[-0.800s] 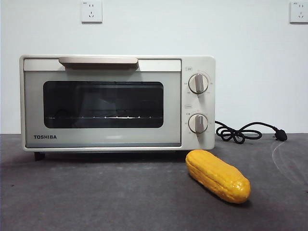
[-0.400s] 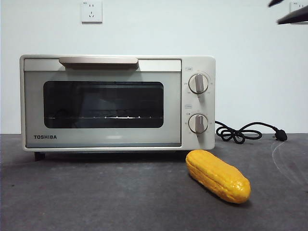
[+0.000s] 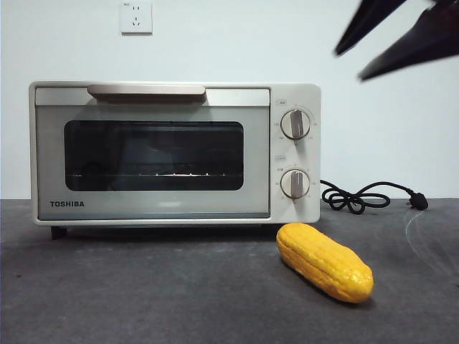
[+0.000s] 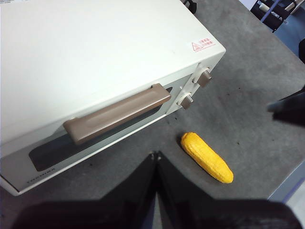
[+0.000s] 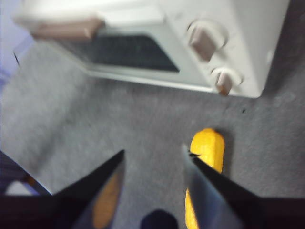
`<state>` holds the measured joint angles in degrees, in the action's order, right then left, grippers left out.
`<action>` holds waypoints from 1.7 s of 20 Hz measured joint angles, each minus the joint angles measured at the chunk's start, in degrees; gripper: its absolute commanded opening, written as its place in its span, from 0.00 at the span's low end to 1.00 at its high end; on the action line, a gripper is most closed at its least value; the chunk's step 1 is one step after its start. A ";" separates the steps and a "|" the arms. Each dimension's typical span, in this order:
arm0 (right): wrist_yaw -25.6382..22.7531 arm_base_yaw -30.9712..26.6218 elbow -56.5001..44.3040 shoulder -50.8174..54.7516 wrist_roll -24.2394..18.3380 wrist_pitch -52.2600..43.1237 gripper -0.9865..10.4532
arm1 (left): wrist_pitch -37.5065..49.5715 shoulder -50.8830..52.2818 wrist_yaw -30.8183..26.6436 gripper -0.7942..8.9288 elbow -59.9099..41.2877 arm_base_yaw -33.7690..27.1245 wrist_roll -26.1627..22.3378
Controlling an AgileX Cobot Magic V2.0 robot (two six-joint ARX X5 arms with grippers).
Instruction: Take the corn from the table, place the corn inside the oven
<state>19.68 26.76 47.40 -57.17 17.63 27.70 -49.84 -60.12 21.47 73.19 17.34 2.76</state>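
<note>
The yellow-orange corn [image 3: 326, 261] lies on the dark grey table [image 3: 143, 294], in front of the oven's knob side. The cream TOSHIBA oven [image 3: 154, 208] stands behind it with its door closed. My right gripper [image 3: 349, 66] hangs open high at the upper right, above and to the right of the corn. In its wrist view the corn [image 5: 207, 145] lies just beyond the open right gripper [image 5: 153, 150], beside one jaw, with the oven [image 5: 248, 43] further off, blurred. My left gripper [image 4: 155, 157] is shut and empty, hovering above the table before the oven [image 4: 86, 57], left of the corn [image 4: 206, 156].
A black cord [image 3: 362, 197] with its plug lies coiled on the table to the right of the oven. Two wall sockets [image 3: 136, 16] sit on the white wall behind. The table's edge [image 4: 290, 183] runs near the corn in the left wrist view.
The right gripper has come down and leftward into the front view's upper right corner, growing from a small tip to two large open jaws. Corn and oven have not moved.
</note>
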 measured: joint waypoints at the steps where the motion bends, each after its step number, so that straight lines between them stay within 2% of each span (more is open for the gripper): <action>1: -1.01 1.73 0.09 -1.18 -0.35 0.26 0.36 | -0.07 0.00 -0.15 0.08 0.00 0.26 -0.20; 9: -9.84 11.98 0.17 -12.52 -1.03 2.80 0.45 | -1.31 0.00 -0.61 0.08 0.00 1.86 -0.24; 11: -12.17 13.42 0.17 -15.67 -1.11 2.78 0.45 | -3.32 0.00 -3.26 0.08 0.00 2.27 -0.28; 15: -13.68 13.73 0.17 -20.31 -1.27 2.73 0.45 | -9.94 -0.59 -7.76 0.08 0.00 3.30 -0.85; 18: -17.27 13.70 0.17 -22.21 -2.29 2.45 0.45 | -13.27 -1.62 -9.44 0.08 0.00 3.52 -1.77; 28: -20.00 13.70 0.20 -32.76 -3.98 -5.66 0.44 | -12.17 -1.79 -9.55 0.08 0.00 3.63 -2.32; 29: -20.90 13.73 0.24 -33.59 -4.02 -6.10 0.41 | -12.17 -1.79 -9.55 0.08 0.00 3.63 -2.34; 33: -23.74 13.73 0.33 -33.83 -4.02 -6.71 0.08 | -12.17 -1.79 -9.62 0.08 0.00 3.63 -2.34; 34: -24.09 13.70 0.48 -33.79 -4.02 -6.38 0.07 | -11.80 -1.79 -9.75 0.08 0.00 3.63 -2.34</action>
<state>-4.40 40.47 47.88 -90.96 13.61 21.32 -61.65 -61.91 11.73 73.19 20.97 0.43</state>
